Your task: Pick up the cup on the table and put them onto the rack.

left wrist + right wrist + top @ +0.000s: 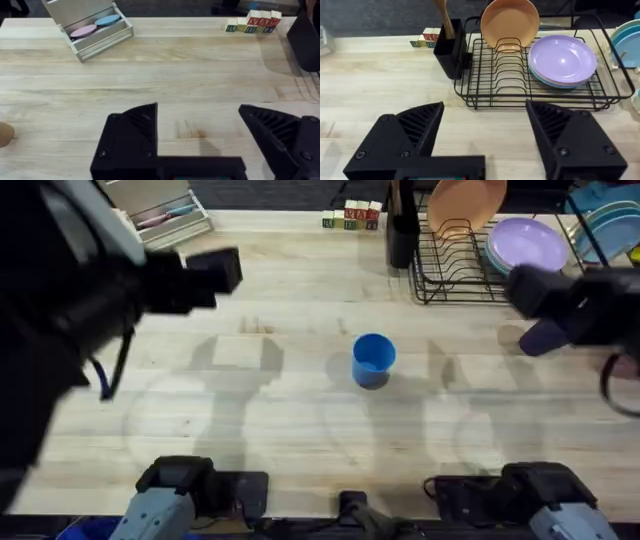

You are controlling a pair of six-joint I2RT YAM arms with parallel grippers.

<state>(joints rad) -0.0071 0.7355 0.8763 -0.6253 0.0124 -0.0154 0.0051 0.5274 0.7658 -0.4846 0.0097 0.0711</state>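
Pale wood tabletop (300, 430): blue cup (373, 360) upright mid-table, untouched. Left pincer (200, 135) released, hovering over bare planks, well apart from the cup. Right pincer (485, 135) released, facing the black wire rack (540, 85), which holds a purple plate (563, 60) and orange plate (510, 22). Purple cup (543, 337) sits under the right arm, near the rack.

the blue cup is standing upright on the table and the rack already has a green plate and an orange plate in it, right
Not quite. The blue cup stands upright on the table, but the rack holds a purple plate, not green, beside the orange plate. The right wrist view shows it.
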